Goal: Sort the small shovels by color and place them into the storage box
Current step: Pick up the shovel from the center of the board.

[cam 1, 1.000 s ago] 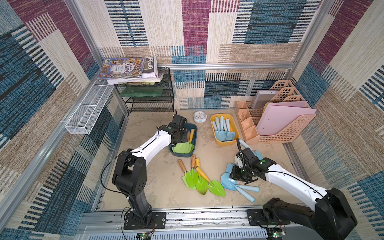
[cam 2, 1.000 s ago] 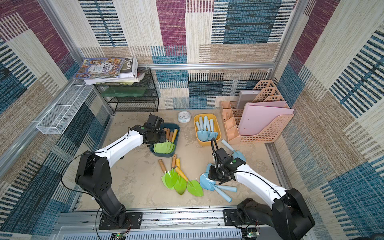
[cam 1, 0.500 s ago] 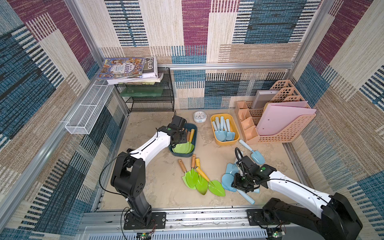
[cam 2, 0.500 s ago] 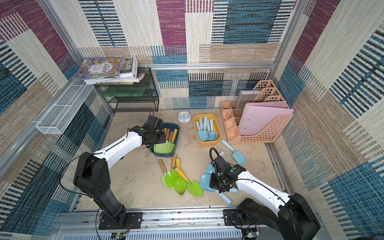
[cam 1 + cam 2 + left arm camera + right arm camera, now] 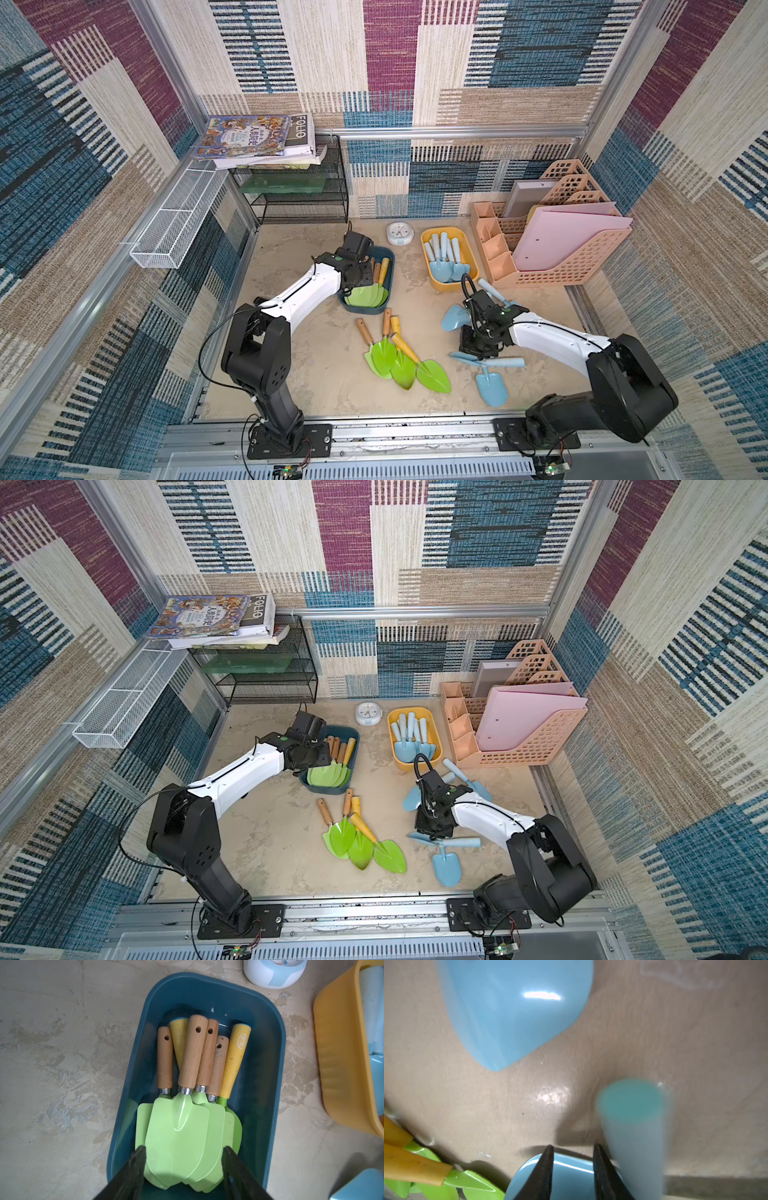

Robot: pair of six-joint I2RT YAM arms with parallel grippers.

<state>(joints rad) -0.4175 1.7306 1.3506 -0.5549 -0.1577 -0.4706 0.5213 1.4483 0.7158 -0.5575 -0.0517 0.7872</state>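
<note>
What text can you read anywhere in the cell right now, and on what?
"FOLIO": black book cover on the wire shelf.
Colourful book cover beside it: Chinese title, too small to read.
Yellow shovel handle in the blue box: white logo, not legible.
Clock dial: too small to read.

Blurred, edge-cropped blue shovel handle point(image 5: 632, 1136)
</note>
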